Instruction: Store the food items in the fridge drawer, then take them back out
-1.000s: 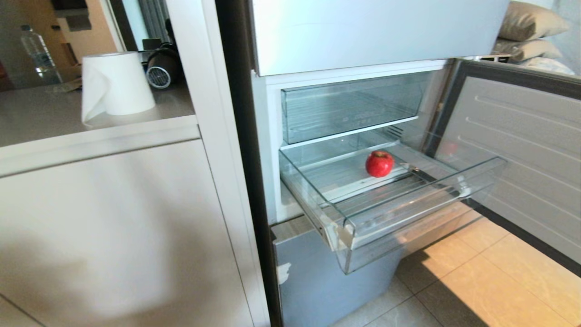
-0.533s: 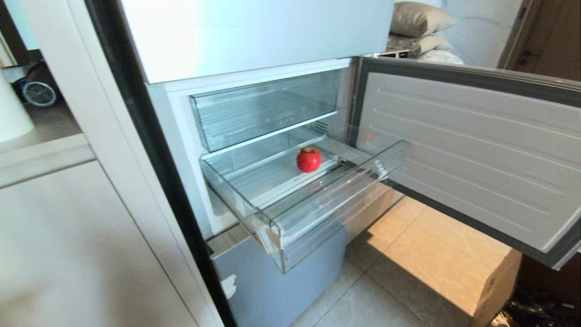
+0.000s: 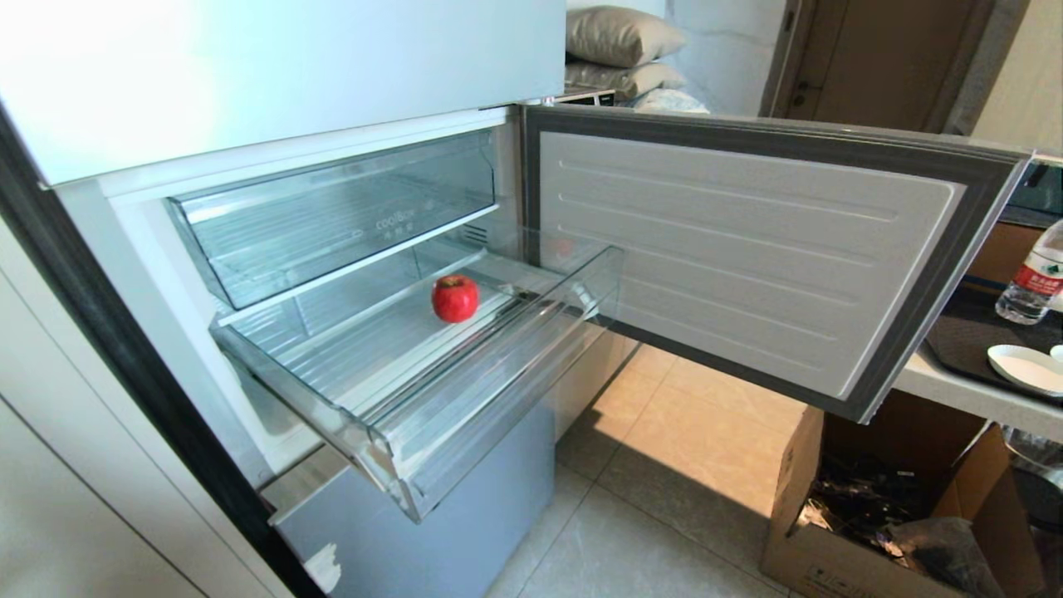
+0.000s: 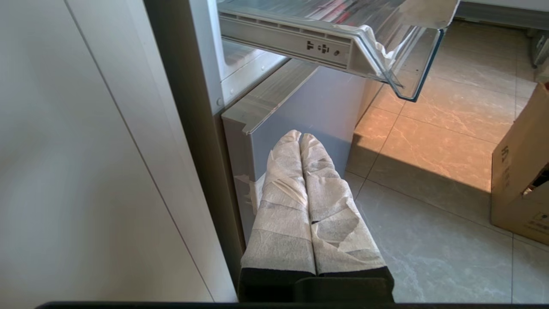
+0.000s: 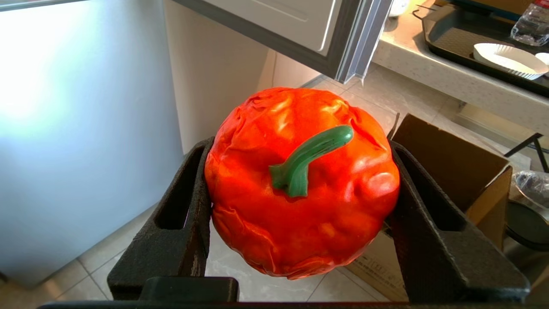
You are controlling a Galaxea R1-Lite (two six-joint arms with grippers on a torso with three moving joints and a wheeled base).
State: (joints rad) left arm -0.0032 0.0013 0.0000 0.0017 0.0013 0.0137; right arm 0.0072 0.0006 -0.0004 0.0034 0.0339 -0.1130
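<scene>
Above the pulled-out fridge drawer (image 3: 465, 415), where a red apple (image 3: 454, 298) lies, a clear drawer (image 3: 332, 220) reads "coolBox". Low beside the fridge, the right hand (image 5: 300, 206) pinches the orange pepper (image 5: 300, 184); the left hand (image 4: 300, 139) is pressed together, holding nothing.

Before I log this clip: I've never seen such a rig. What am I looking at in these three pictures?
A wheeled two-armed robot faces an open fridge. The head camera looks down at the pulled-out transparent plastic fridge drawer, where a small red apple-like toy sits on the ribbed floor. The other two cameras sit on the wrists. The left gripper, cloth-wrapped fingers together, hangs empty below the drawer. The right gripper clamps a red-orange toy pepper with a green stem above the tiled floor, beside a cardboard box.
</scene>
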